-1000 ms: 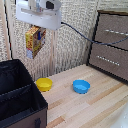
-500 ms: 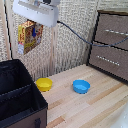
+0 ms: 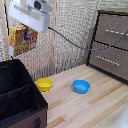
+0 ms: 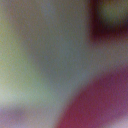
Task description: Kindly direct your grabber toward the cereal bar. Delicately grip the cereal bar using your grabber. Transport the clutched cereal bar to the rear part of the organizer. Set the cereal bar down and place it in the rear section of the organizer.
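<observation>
The wrist view is showing nothing usable: only soft blurs of grey-green, a dark red corner and a magenta patch, so close and out of focus that no object can be named there.

In the exterior view, the tool is hanging high at the exterior view's left, its white block cut off by the upper edge, and its fingers are largely hiding behind the cereal bar, so their tips are not showing clearly. The tool is clutching the cereal bar, which is dangling in the air above the rear section of the organizer. The package print is reading only as red, yellow, orange and blue shapes; no words or brand can be made out.

The organizer is being cropped by the left and lower edges. A yellow bowl and a blue bowl are sitting on the wooden surface, and a brown dresser is running off the right edge.
</observation>
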Tool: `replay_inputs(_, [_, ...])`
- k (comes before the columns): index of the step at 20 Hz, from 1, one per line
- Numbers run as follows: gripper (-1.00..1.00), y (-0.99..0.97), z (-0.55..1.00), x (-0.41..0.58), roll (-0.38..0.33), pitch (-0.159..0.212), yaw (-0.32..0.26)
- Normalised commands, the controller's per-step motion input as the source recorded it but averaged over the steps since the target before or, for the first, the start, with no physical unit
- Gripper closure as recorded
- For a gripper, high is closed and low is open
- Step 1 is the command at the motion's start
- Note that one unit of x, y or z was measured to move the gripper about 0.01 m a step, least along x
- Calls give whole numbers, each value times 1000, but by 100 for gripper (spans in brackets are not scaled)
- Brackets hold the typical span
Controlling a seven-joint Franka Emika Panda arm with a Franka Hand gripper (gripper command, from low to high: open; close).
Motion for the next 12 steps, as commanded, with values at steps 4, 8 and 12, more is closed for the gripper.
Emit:
replay_inputs(4, [100,656,0,137,99,139,-107])
replay_inputs(8, [100,634,4,81,102,118,-118])
replay_inputs(12, [100,576,56,79,92,85,-147])
